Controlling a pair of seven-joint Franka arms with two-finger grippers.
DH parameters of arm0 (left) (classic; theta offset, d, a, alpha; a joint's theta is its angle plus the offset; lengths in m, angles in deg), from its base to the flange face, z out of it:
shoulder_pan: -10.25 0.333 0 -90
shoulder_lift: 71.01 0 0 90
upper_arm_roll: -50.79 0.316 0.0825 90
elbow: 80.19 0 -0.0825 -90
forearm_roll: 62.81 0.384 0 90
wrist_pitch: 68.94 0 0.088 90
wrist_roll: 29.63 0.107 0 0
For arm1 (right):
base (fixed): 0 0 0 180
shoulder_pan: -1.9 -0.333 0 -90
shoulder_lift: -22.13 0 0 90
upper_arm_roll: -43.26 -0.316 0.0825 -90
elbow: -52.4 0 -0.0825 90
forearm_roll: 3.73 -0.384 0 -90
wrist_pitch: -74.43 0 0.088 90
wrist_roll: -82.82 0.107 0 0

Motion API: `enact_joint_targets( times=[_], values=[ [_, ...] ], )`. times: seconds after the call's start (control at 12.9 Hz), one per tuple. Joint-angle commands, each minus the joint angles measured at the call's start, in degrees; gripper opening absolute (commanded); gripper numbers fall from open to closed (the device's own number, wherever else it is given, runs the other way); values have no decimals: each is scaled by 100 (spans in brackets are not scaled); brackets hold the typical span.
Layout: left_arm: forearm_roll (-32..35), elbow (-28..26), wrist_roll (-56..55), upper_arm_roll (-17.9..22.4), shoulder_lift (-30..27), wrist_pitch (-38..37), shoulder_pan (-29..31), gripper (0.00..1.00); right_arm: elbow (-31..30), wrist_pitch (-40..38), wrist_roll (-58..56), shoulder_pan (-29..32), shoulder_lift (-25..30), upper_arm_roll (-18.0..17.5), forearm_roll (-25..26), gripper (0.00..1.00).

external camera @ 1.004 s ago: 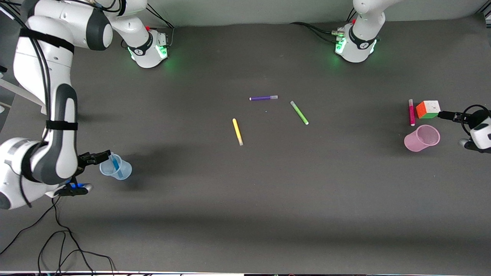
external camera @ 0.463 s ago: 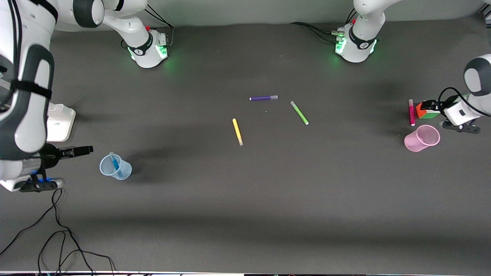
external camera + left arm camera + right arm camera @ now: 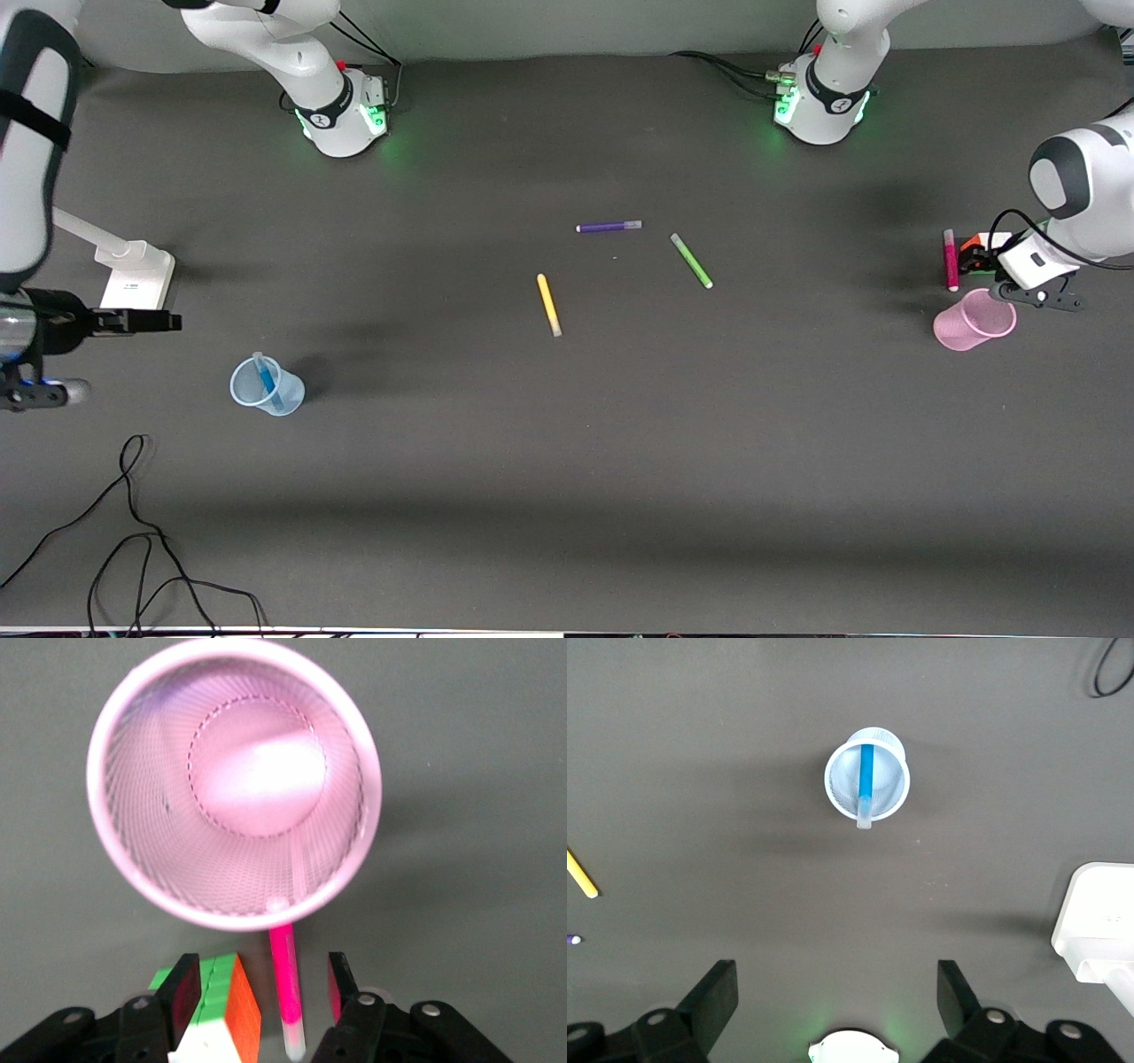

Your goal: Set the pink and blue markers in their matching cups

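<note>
The blue marker (image 3: 264, 379) stands tilted in the pale blue cup (image 3: 289, 395), toward the right arm's end of the table. My right gripper (image 3: 166, 322) is open and empty, up in the air apart from that cup. The right wrist view shows the blue cup (image 3: 833, 771) with the blue marker (image 3: 866, 780) well ahead of the right gripper (image 3: 837, 992). The pink marker (image 3: 951, 260) lies flat beside the puzzle cube (image 3: 982, 240), close to the empty pink cup (image 3: 953, 333). My left gripper (image 3: 973, 262) is open above them. In the left wrist view the left gripper (image 3: 261, 983) straddles the pink marker (image 3: 285, 979) and the cube's edge (image 3: 237, 1005), with the pink cup (image 3: 115, 846) just ahead.
A purple pen (image 3: 609, 227), a green pen (image 3: 691, 260) and a yellow pen (image 3: 548, 304) lie mid-table. A white stand base (image 3: 133, 279) sits near the right gripper. A black cable (image 3: 133, 532) loops at the table's near edge.
My right gripper has let go of the blue marker in the blue cup and drawn away from it. My left gripper has moved over the cube and the pink marker.
</note>
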Motion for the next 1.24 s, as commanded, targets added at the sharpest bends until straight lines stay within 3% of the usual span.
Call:
enact_joint_targets(
  times=[0.0, 0.31, 0.62, 0.85, 1.08, 1.16],
  values=[
    [7, -53, 142, -3, 291, 297, 30, 67, -688, 378, 519, -421, 748, -7, 374, 100],
    [7, -61, 142, -3, 336, -106, 65, 67, -1558, 1081, 749, -711, 1514, -7, 612, 100],
    [16, -61, 195, 6, 458, -134, 74, 66, -1778, 1389, 1153, -625, 1804, -225, 789, 100],
    [42, -61, 248, 14, 626, -90, 223, 66, -2078, 1592, 1188, 611, 2165, -1567, 947, 100],
    [77, -61, 248, 14, 670, -98, 232, 65, -2000, 1557, 1171, 1745, 2218, -2587, 947, 100],
    [77, -61, 239, 14, 670, -107, 232, 55, -1973, 1539, 1171, 1862, 2218, -2695, 947, 100]
  ],
)
